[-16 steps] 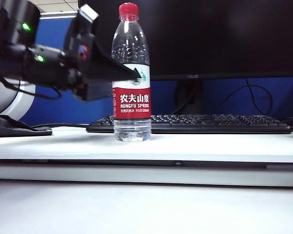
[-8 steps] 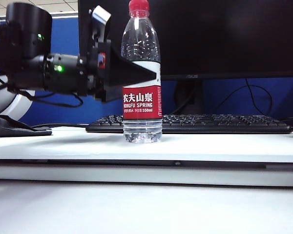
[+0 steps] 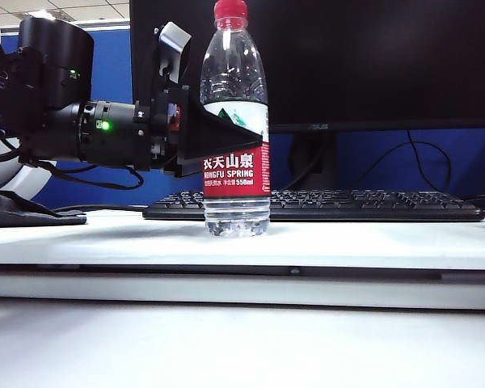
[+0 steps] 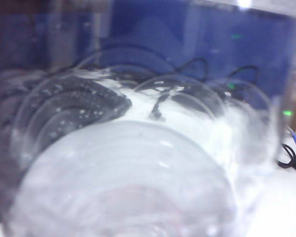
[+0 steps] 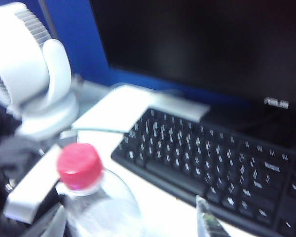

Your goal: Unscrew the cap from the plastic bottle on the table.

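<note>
Okay, my left gripper (image 3: 255, 141) flanks the upright plastic bottle (image 3: 236, 129) mid-body (grip unconfirmed); the cap (image 5: 79, 166) sits below my wide-open right gripper (image 5: 138, 217).

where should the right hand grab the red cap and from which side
Grip the cap by its sides, coming straight down from above. It faces up on the upright plastic bottle, with clear space over it. The left hand already brackets the label from the left. The right hand hangs above the cap, so a top-down pinch probably fits.
</note>
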